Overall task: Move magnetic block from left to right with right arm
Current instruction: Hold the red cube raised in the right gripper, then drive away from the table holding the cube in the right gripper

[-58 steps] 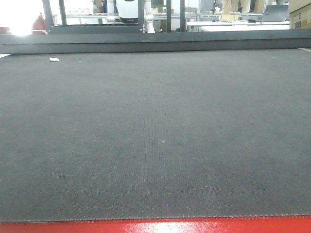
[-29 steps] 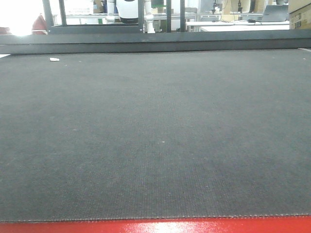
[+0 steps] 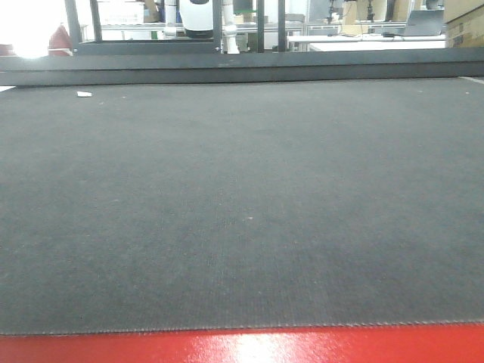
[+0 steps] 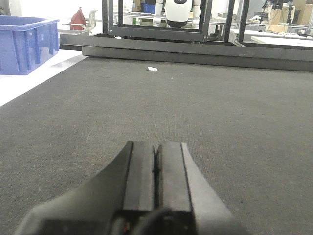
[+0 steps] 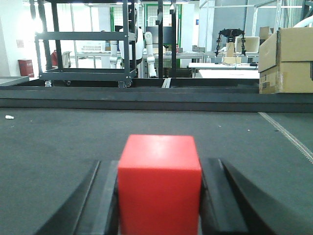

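Right end effector around magnetic block; red edge now wider.

The magnetic block runs off the bottom edge, and the white scrap is too small to identify.

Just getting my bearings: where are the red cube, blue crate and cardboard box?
red cube (image 5: 159, 181): right wrist view, middle of its front face.
blue crate (image 4: 24, 46): left wrist view, its side wall.
cardboard box (image 5: 288, 78): right wrist view, its front side.
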Available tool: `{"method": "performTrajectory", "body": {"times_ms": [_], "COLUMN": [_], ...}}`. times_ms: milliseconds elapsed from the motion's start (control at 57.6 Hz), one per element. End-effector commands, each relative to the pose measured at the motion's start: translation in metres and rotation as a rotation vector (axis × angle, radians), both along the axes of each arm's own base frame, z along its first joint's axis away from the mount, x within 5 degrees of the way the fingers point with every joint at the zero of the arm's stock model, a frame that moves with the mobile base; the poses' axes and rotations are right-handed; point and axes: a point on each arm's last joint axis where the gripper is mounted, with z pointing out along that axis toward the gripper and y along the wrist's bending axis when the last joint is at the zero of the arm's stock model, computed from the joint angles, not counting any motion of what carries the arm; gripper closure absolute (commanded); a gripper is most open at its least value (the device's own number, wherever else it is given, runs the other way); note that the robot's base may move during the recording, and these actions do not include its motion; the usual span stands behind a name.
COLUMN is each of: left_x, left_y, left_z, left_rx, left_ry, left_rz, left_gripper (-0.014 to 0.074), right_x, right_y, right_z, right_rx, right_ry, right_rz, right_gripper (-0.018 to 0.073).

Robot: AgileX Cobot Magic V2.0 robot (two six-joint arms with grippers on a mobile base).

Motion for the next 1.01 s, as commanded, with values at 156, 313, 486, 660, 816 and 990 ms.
{"method": "performTrajectory", "body": {"times_ms": [156,313,486,660,816,990], "left_x": [-0.0013,-0.0013,-0.0013,-0.0013,-0.0013,-0.0013], "left_y": [0.0001,0.0001,0.0001,0.0001,0.0001,0.0001], "left_z": [0.0055,0.0055,0.0055,0.0055,0.0055,0.0055], "left_rx": [-0.008,-0.008,-0.008,-0.008,-0.008,-0.008], "left_ry": [-0.087,-0.087,-0.087,-0.087,-0.087,-0.087], "left_rz": [-0.002,-0.002,-0.002,-0.002,-0.002,-0.002], "left_gripper": [0.0722,0.0722,0.0722,0.0722,0.0722,0.0722], "right_x": [-0.0033,-0.0033,-0.0033,-0.0033,-0.0033,-0.0033], "right_y": [0.0000,0.0000,0.0000,0.0000,0.0000,0.0000], "right_z": [0.0176,0.0176,0.0176,0.0176,0.0176,0.0176], "right_rx": [-0.009,-0.009,-0.009,-0.009,-0.009,-0.009], "right_ry": [-0.114,-0.114,-0.114,-0.114,-0.114,-0.114], "right_rz": [-0.004,-0.004,-0.004,-0.004,-0.004,-0.004], "right_gripper": [0.0281,0.0281,0.0281,0.0281,0.0281,0.0281]}}
